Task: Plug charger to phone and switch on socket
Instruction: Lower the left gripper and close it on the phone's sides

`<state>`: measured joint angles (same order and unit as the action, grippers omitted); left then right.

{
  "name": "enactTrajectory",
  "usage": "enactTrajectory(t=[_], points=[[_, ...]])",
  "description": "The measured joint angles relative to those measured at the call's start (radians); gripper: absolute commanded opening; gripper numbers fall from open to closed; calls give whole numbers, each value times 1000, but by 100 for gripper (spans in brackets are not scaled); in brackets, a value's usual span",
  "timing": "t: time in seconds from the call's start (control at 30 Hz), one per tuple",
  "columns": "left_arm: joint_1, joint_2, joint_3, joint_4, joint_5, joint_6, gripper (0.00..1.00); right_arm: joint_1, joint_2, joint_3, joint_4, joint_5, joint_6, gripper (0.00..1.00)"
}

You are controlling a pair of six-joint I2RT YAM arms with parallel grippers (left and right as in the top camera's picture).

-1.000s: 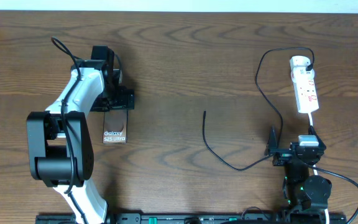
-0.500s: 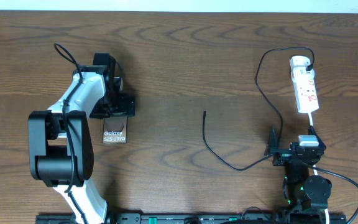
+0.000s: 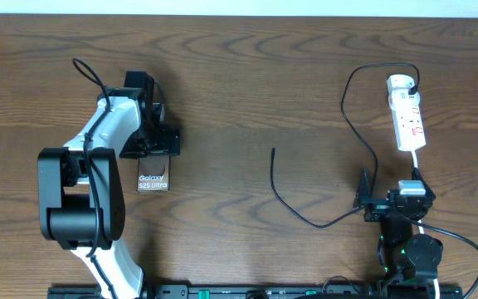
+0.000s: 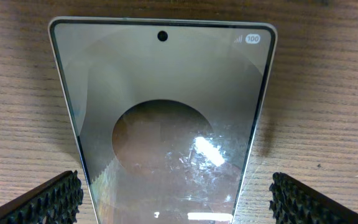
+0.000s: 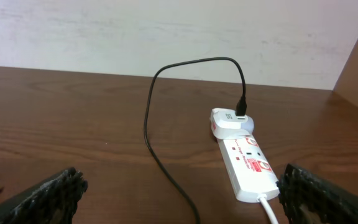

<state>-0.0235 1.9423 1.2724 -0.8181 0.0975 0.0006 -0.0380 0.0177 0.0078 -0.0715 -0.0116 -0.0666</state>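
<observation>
Looking down on a dark wooden bench (image 3: 222, 83), I see my two arms at opposite ends of it. At far left, my left arm, white and black, reaches over the phone (image 3: 153, 180). The phone lies flat with its white "Galaxy S25 Ultra" lettering at the end nearest my base, and its far end is hidden under my wrist. My left pincer (image 4: 176, 204) is spread wide, grasping nothing. In the left wrist view its two ridged black fingertips (image 4: 48, 198) sit one on each side of the phone (image 4: 166, 124), apart from its edges. The glossy screen shows a camera hole and a small "100" badge at its far end.

Near the middle of the bench, the charger (image 3: 273, 170) lies loose. Its small black plug tip points away from me, well apart from the phone. The thin cable curves rightward past my right arm, then loops up to the socket (image 3: 408, 116).

At far right, the socket, a narrow white strip with red markings, lies flat, with the cable plugged into its rounded far end. My right pincer (image 5: 182, 199) is released, fingers wide, holding nothing. It faces the socket (image 5: 247, 168) from a short way back.
</observation>
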Motion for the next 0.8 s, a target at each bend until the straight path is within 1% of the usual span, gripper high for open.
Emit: enactTrajectory(t=[0.33,0.8], points=[[0,0,-46,21,-3,0,95,0,0,0,0,0,0,99],[0,0,-49,26,-11,0,95,0,0,0,0,0,0,99]])
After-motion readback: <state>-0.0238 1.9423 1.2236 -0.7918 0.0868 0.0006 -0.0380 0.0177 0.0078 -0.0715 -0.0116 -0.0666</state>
